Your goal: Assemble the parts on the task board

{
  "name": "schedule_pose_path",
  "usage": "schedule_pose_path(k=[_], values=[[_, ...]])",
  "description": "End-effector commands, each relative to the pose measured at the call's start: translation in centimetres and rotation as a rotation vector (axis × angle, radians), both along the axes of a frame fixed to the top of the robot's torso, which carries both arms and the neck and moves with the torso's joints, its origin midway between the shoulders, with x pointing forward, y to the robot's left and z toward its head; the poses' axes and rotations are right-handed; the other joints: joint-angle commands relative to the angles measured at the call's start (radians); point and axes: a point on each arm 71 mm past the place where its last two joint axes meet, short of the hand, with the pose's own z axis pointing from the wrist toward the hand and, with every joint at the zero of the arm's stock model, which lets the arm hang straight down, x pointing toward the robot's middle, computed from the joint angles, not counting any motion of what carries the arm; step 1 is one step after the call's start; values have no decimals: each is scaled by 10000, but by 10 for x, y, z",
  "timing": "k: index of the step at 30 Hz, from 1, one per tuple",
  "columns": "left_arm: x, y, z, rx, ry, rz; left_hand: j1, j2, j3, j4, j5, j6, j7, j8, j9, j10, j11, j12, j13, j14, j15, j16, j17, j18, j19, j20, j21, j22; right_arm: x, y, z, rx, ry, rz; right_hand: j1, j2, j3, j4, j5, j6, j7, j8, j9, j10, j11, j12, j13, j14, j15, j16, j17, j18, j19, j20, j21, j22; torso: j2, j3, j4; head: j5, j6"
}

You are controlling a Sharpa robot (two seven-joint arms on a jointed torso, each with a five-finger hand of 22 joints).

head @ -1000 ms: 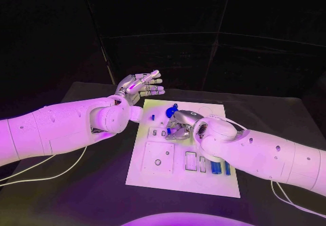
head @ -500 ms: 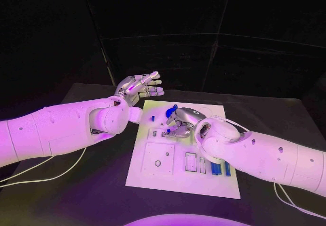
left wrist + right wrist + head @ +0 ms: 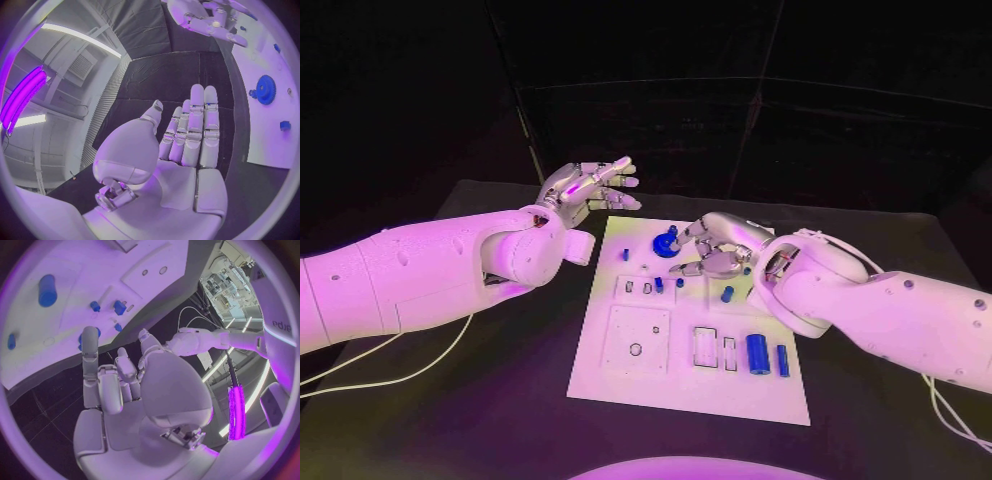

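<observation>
The black table [image 3: 473, 400] spreads out below me, and the white task board [image 3: 661, 380] lies in its middle, long side running away from me.

My left arm [image 3: 416, 275] reaches in over the table's near-left part, and my right arm [image 3: 891, 310] comes in over the board's right edge.

My left hand [image 3: 589, 185] is raised off the board, beyond its far-left corner, palm facing sideways. Its fingers [image 3: 200, 125] are stretched out straight and close side by side, thumb apart, and they hold nothing.

My right hand [image 3: 718, 250] hovers over the far half of the board. Its fingers [image 3: 94, 375] are partly curled, and in my right wrist view nothing lies in the palm. Whether a fingertip touches the gear I cannot tell.

The blue gear [image 3: 666, 244] sits on the far part of the board, just beside my right hand on its left; my left wrist view shows it flat on the board [image 3: 265, 90].

A thick blue cylinder [image 3: 757, 353] lies near the board's near-right part, with a thinner blue pin [image 3: 782, 360] just beside it on the right.

A small blue peg [image 3: 727, 294] lies tilted on the board between my right hand and the cylinder.

Smaller blue pieces [image 3: 659, 284] stand in a row of slots at the board's middle, left of that peg.
</observation>
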Motion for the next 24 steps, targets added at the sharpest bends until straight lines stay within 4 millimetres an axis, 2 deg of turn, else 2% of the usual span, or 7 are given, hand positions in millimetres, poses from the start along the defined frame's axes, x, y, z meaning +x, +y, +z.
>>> schedule_pose_path(k=[1,4,7,12,17,21,24], values=[[1,3,1,1365,-335,-666,273,-168,44,-256,74,605,-378,355,140,968,-455,604,296,1146,-464,1228,709,173,995,-453,676,353,1,-9,15,1768,1128,779,47,110,-42,-6,-72,5,-28,79,0,-89,-1,-66,-48,392,10,-60,-18,63,-57,-24,-60,-21,-146,47,-54,6,-40],[2,5,4,2768,-308,-1250,392,-422,-23,-428,176,1217,-804,677,374,1871,-938,1339,818,2046,-982,6639,6431,101,2359,-951,1978,1119,11,-30,31,2691,1047,329,23,279,-132,96,-248,-30,-27,122,-10,-75,-1,-62,-69,410,7,-67,-1,62,-32,-32,-100,-52,-241,61,-78,-42,-110],[0,2,4,4268,78,-2042,-182,-447,-382,8,-38,1408,-1022,762,598,2187,-1094,2151,1551,2072,-1115,9619,9873,-292,2832,-1173,4658,3928,19,-48,42,3353,951,-132,15,310,-152,119,-242,-33,-27,133,-10,-97,-1,-80,-102,403,6,-88,-44,61,-28,-33,-109,-58,-316,88,-72,-34,-123],[-2,-4,0,7067,776,-3098,-1147,-412,-1482,1196,46,1679,-1219,1097,1083,2256,-1285,3753,2971,2201,-1232,11183,11946,-518,2813,-1397,7198,6768,29,-72,54,3654,660,-567,94,351,-236,122,-42,-74,-23,168,-19,-185,1,-142,-201,361,7,-180,-214,59,-34,-33,-164,-93,-419,188,-50,23,-237],[0,-13,-5,8802,1633,-3548,-788,-220,-2085,1567,51,1762,-1442,1804,1965,3146,-1509,9772,9606,2466,-1412,12137,13404,-941,3002,-1482,9945,10117,36,-81,57,3679,517,-764,96,344,-270,130,-10,-80,-23,178,-21,-188,2,-142,-204,351,8,-201,-253,58,-36,-33,-178,-102,-501,245,-30,-7,-302],[-1,-22,-14,10019,2561,-4155,-842,-127,-2385,1822,22,1518,-1438,2090,2396,2972,-1493,10343,10266,2466,-1405,12137,13404,-964,2894,-1464,10253,10480,37,-81,58,3693,465,-700,119,357,-294,131,37,-80,-24,195,-20,-176,0,-132,-196,350,8,-209,-258,59,-36,-33,-192,-112,-522,268,-10,-47,-357],[-2,-28,-23,10850,3309,-4544,-745,-29,-2476,1883,-18,1116,-1319,2107,2578,2073,-1413,9357,9050,2466,-1343,12137,13404,-928,2852,-1422,10187,10356,37,-80,59,3695,431,-662,130,363,-300,130,54,-78,-25,202,-19,-172,-1,-128,-192,349,6,-213,-263,59,-36,-33,-197,-115,-533,299,-19,-60,-379]])
